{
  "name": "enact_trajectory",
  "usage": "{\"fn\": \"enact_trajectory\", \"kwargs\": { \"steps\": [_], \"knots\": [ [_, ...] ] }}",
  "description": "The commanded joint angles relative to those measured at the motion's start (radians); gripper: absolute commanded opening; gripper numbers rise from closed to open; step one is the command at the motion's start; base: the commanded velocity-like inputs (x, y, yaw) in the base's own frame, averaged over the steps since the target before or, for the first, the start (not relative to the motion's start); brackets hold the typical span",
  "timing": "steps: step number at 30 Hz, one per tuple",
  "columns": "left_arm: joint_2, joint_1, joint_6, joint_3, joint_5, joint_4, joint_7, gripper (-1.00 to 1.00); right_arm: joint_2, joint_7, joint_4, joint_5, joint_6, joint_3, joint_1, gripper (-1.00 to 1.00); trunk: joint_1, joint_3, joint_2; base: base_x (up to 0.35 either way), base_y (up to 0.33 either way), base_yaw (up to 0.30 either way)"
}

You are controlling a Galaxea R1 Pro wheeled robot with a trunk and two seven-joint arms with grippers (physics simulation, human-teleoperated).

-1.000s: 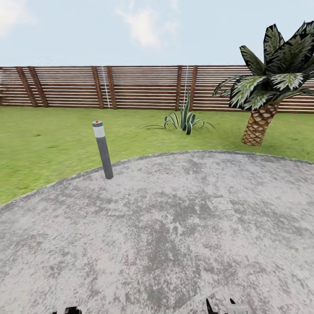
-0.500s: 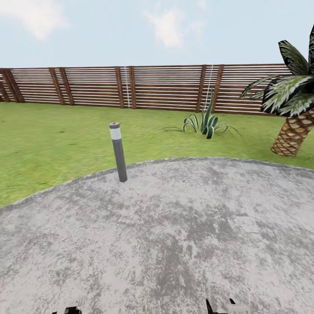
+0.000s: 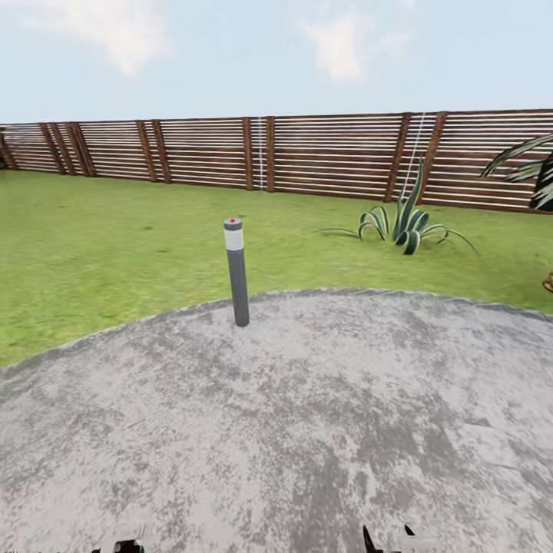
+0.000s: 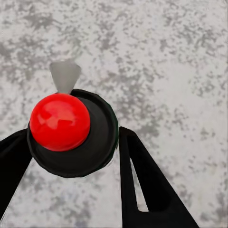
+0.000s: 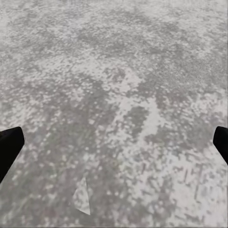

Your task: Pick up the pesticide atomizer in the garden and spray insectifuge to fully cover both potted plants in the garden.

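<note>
**Grey paving underfoot, sprayer in the left hand, plants to be found**

Grey stone paving [image 3: 292,430] spreads across the near half of the head view, curving to meet the green lawn [image 3: 92,253] of the garden. From 9 o'clock the brown slatted fence [image 3: 200,152] runs along the back, right across to 3 o'clock.

At 7 o'clock, on the lower edge, sits the left hand [image 3: 123,547]. In its wrist view its two black fingers [image 4: 137,180] press on either side of a round dark body with a red ball [image 4: 60,122] on top and a pale grey nozzle [image 4: 64,76] jutting sideways over the paving. I take this to be the pesticide atomizer [image 4: 97,142], seen end-on with its long axis pointing at the camera, gripped by the left hand.

Near 12 o'clock of the paving's edge a grey lamp post [image 3: 237,273] with a red top stands upright. Towards 1 o'clock a spiky plant [image 3: 405,226] grows from the grass before the fence; I can make out no pot at its base, so I cannot tell whether it is one of the task's plants. Palm fronds [image 3: 530,157] reach in at 3 o'clock.

At 5 o'clock the right hand [image 3: 388,541] is spread wide, holding nothing, above bare stone.

The spraying falls to the left arm, and the robot likely needs to turn further to find the potted plants.
</note>
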Motion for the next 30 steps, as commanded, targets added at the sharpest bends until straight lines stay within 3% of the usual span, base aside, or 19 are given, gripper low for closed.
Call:
{"fn": "enact_trajectory", "kwargs": {
  "steps": [1, 15, 30],
  "knots": [
    [0.000, -0.001, -0.003, 0.009, -0.009, 0.001, -0.003, -1.00, 0.000, 0.009, 0.000, -0.001, -0.003, -0.008, 0.000, 1.00, 0.000, -0.001, 0.000, 0.202, -0.004, 0.278],
    [0.000, -0.001, -0.003, 0.009, -0.010, 0.001, -0.003, -1.00, 0.000, 0.009, 0.000, -0.001, -0.003, -0.008, 0.000, 1.00, 0.000, -0.001, 0.000, 0.045, 0.000, 0.278],
    [0.000, -0.001, -0.003, 0.009, -0.009, 0.001, -0.003, -1.00, 0.000, 0.010, 0.000, -0.001, -0.003, -0.008, 0.000, 1.00, 0.000, -0.001, 0.000, 0.322, 0.000, 0.278]
  ]
}}
